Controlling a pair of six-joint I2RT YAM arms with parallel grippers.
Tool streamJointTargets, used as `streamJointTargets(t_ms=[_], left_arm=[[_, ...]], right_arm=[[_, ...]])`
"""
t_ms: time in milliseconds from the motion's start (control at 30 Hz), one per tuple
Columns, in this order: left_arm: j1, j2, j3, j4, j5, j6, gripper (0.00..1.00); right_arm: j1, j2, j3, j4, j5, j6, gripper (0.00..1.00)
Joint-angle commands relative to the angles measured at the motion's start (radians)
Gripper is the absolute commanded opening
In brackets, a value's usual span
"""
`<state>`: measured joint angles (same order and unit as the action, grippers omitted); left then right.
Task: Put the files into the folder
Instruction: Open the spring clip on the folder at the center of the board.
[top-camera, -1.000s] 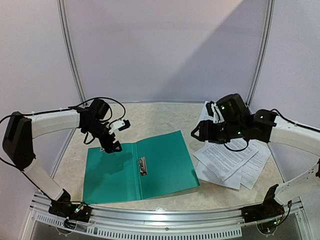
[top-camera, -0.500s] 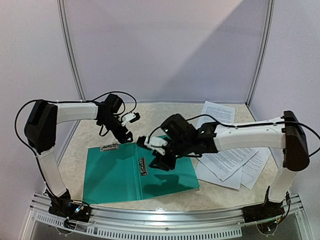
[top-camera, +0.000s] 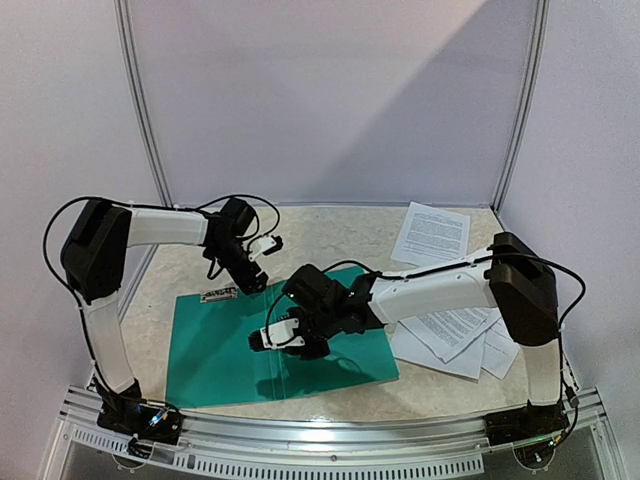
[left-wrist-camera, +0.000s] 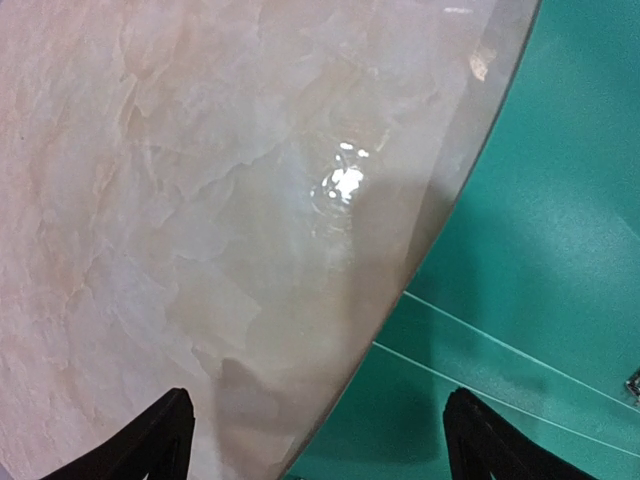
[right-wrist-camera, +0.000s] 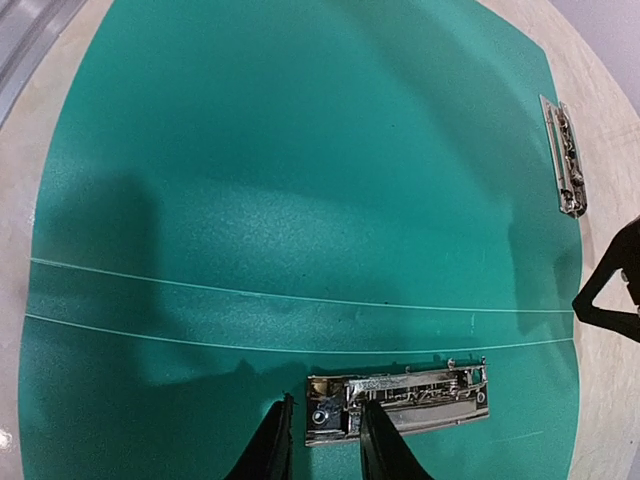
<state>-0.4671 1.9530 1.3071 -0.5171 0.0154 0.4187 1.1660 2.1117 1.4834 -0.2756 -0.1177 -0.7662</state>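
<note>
A: From above first. Seeing the folder (top-camera: 210, 350) spread open and flat on the table (top-camera: 330, 235), toward the near edge?

B: Yes. Seeing the files (top-camera: 455, 325) too, fanned out just beside its right edge, plus one more sheet (top-camera: 432, 232) farther back, well apart.

A: Spotting the left gripper (top-camera: 250, 278) over the folder's far edge by the middle crease, near a small metal strip (top-camera: 218, 294)?

B: Agreed. Finding the right gripper (top-camera: 268, 340) low over the folder's middle crease.

A: Over to the left wrist. Looking at two black fingertips (left-wrist-camera: 165, 440) set wide apart, above bare table and the folder's curved teal edge.

B: Released, then. Holding nothing.

A: Right wrist now. Seeing fingers (right-wrist-camera: 275, 445) drawn close together, straddling the left end of the metal clip (right-wrist-camera: 410, 395) on the teal surface.

B: Clenched on it, or merely flanking it? Merely flanking it; still partly open.

A: Noting the same metal strip at the upper right, near the folder's corner.

B: And part of the other arm's black gripper at the right margin.
</note>
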Motion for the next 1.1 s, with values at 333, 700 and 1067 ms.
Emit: streamJointTargets(t_ms=[333, 700, 1067], left_arm=[[-0.021, 0.069, -0.028, 0.036, -0.084, 0.027, 0.89], [-0.021, 0.070, -0.036, 0.043, -0.087, 0.033, 0.89], [-0.029, 0.078, -0.047, 0.060, -0.121, 0.041, 0.89]], right_arm=[[-0.001, 0.062, 0.047, -0.004, 0.025, -0.064, 0.15], [0.000, 0.087, 0.069, -0.059, 0.057, -0.074, 0.07], [-0.001, 0.091, 0.049, -0.067, 0.064, -0.064, 0.03]])
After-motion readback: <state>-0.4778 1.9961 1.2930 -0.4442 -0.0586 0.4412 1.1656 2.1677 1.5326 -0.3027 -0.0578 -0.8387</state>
